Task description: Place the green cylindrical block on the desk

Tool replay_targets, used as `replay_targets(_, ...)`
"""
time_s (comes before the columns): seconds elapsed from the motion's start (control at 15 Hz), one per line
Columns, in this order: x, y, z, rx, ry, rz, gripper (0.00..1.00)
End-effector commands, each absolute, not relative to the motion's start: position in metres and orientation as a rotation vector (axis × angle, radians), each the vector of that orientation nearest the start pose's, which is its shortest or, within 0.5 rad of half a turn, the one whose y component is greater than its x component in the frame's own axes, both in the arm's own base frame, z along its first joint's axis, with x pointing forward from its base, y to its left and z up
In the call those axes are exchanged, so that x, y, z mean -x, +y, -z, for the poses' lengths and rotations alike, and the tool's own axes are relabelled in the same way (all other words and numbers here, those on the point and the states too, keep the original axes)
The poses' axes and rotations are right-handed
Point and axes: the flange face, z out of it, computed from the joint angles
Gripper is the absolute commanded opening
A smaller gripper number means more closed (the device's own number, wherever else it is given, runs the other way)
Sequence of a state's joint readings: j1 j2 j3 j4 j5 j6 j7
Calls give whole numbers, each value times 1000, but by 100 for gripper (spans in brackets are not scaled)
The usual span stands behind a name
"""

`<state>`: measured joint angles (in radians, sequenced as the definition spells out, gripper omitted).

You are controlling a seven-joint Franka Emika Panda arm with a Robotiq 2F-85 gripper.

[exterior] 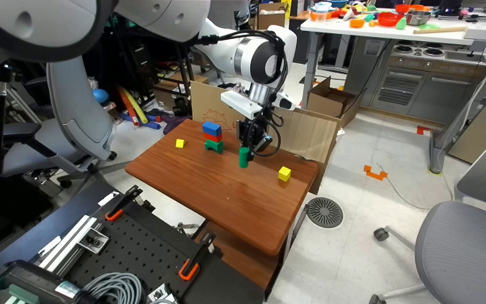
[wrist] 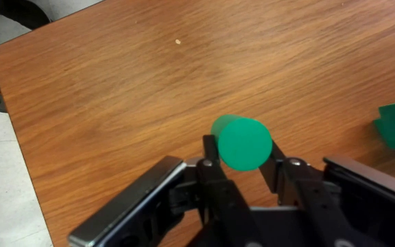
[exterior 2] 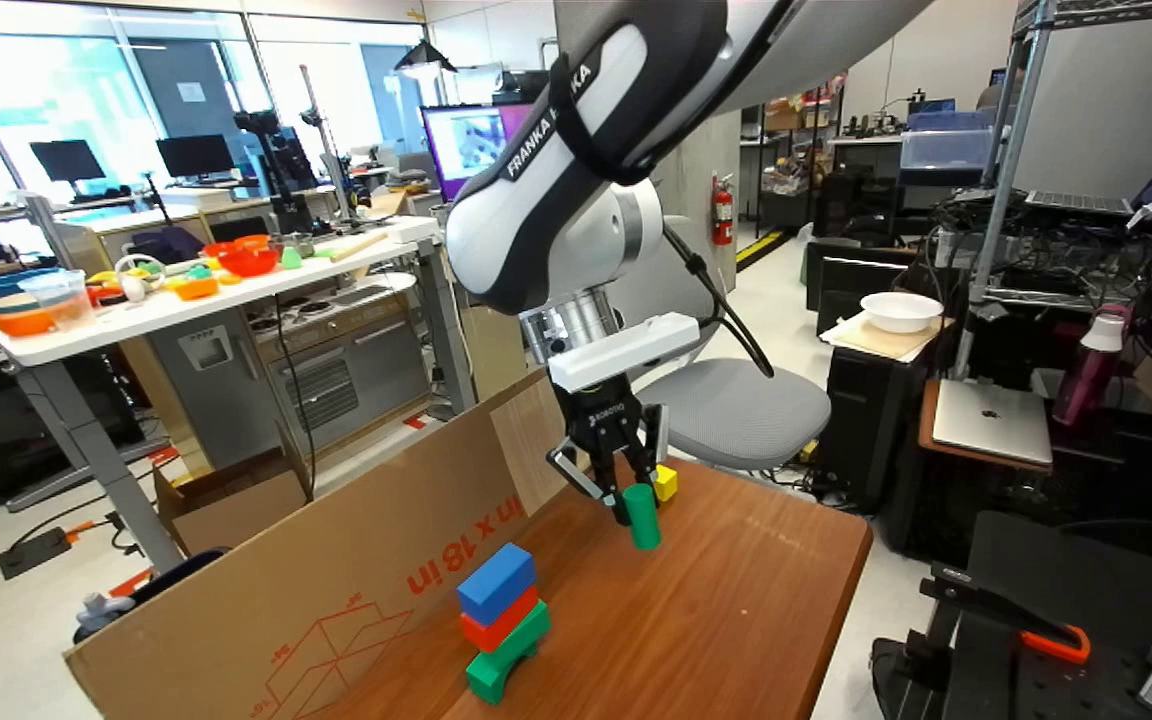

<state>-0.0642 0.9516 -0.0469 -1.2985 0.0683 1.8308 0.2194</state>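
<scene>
The green cylindrical block (exterior: 243, 158) is near upright over the desk (exterior: 222, 185); it also shows in an exterior view (exterior 2: 643, 520) and in the wrist view (wrist: 245, 144). My gripper (wrist: 241, 145) is shut on it, with one dark finger on each side of the block. In an exterior view the gripper (exterior 2: 639, 495) points down at the desk (exterior 2: 726, 600). The block's lower end is close to the desk top; I cannot tell whether it touches. In the wrist view the desk (wrist: 98, 113) fills most of the picture.
A stack of a blue block (exterior: 211, 129), a red block (exterior: 213, 138) and a dark green bridge block (exterior: 214, 146) stands on the desk. Yellow blocks (exterior: 284, 174) (exterior: 180, 143) lie to either side. A cardboard sheet (exterior 2: 336, 590) stands along one desk edge.
</scene>
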Motion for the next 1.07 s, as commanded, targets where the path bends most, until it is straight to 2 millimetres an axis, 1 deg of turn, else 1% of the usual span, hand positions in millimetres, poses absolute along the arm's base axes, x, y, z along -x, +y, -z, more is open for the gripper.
replay_targets(0.0, -700, -60, -121, 3094, 531, -649, 9)
replay_targets(0.27, -705, -52, -96, 3120, 509, -665, 9)
replay_targets(0.4, -708, -50, -87, 3123, 501, -676, 9)
replay_targets(0.6, -714, -48, -91, 3116, 488, -657, 9)
replay_targets(0.67, -715, -46, -94, 3114, 475, -656, 59)
replay_targets(0.73, -716, -44, -98, 3122, 457, -640, 61)
replay_targets(0.8, -716, -40, -104, 3122, 437, -630, 66)
replay_targets(1.0, -716, -19, -135, 3126, 342, -563, 89)
